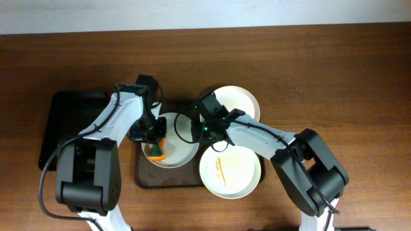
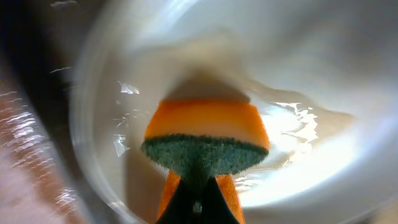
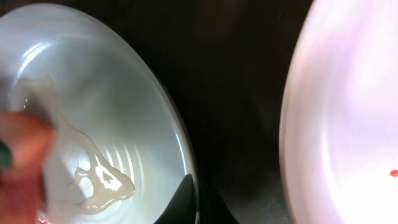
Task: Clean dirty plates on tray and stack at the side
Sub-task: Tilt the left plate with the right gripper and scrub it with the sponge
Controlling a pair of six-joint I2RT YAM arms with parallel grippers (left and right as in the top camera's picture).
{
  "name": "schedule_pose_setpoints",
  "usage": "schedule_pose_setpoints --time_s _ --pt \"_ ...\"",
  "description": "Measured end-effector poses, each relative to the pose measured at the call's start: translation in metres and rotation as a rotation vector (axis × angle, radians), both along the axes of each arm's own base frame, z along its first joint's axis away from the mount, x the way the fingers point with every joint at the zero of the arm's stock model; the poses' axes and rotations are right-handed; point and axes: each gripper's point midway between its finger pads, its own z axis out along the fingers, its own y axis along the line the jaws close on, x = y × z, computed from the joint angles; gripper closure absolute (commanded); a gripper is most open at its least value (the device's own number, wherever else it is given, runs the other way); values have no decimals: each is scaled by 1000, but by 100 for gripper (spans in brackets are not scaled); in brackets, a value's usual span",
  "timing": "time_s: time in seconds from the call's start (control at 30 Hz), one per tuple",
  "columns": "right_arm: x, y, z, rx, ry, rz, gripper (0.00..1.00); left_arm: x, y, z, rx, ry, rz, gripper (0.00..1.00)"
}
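Plates (image 1: 236, 102), 3 of them, cluster mid-desk toward the near edge; the leftmost plate (image 1: 183, 149) lies on the tray (image 1: 140, 176). Left gripper (image 2: 196, 198) pinches a sponge (image 2: 205, 124) onto it to scrub, while right gripper (image 3: 194, 202) seemingly nips its rim, steadying it. A streaked plate (image 1: 230, 172) waits beside it.

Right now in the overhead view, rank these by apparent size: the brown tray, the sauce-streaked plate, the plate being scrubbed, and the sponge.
1. brown tray: largest, though mostly covered by plates.
2. streaked plate and scrubbed plate: these look alike, so I won't rank them against each other.
3. sponge: smallest.
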Motion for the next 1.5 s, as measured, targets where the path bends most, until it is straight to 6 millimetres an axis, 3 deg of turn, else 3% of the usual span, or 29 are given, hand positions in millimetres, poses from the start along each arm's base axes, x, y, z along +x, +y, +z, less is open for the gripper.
schedule_pose_setpoints --time_s 0.07,0.17,0.2,0.23,0.27,0.3,0.33,0.37,0.4,0.47,0.57,0.67,0.7,0.83,0.97,1.07,1.13,1.23,1.37,1.4,1.47,1.5 --pt "-3 -1 -1 -5 13 2 96 21 -32 2 -173 -88 -56 100" --pt "-8 -3 -2 -12 40 6 93 53 -32 7 -158 -216 -78 100" --pt "-10 -4 -3 -15 55 -3 83 59 -26 16 -122 -222 -78 100" --pt "-12 -4 -4 -13 70 -14 73 74 -25 32 -105 -263 -78 100" --pt "-13 -3 -3 -5 77 -10 67 103 -24 69 -99 -357 -74 100" --pt "-14 -2 -3 -1 80 -5 68 110 -23 88 -98 -384 -68 100" --pt "-13 0 -1 11 82 -16 88 119 -15 118 -94 -417 -50 100" --pt "-13 0 -1 12 85 -21 96 128 -9 136 -93 -460 -35 100" --pt "-15 -2 -2 7 93 -26 96 130 6 149 -86 -471 -3 100" --pt "-15 -2 -2 10 98 -37 96 126 27 146 -67 -440 44 100" --pt "-19 -5 7 -5 106 -23 96 126 34 146 -62 -441 57 100" --pt "-7 -18 81 -69 -79 -35 96 127 39 146 -59 -441 69 100" --pt "-8 -23 97 -118 -144 -40 96 127 39 146 -59 -441 69 100" --pt "-27 -27 116 -445 -411 -14 96 127 39 146 -59 -441 70 100" --pt "-23 -40 158 -693 -714 -97 96 126 39 146 -59 -440 70 100" --pt "-21 -46 190 -816 -880 -155 96 125 39 146 -59 -435 70 100" --pt "-32 -33 205 -824 -972 -170 96 125 39 145 -59 -433 70 100" --pt "-30 -19 178 -672 -847 -149 96 121 38 144 -64 -415 69 100" --pt "5 -32 98 -291 -315 -236 96 101 29 140 -115 -331 68 100" --pt "5 -28 85 -259 -258 -229 96 100 28 140 -122 -325 68 100" --pt "-8 -10 35 -202 -78 -187 96 100 27 141 -128 -327 68 100" --pt "-12 -2 20 -176 -28 -180 90 100 27 141 -128 -327 68 100"
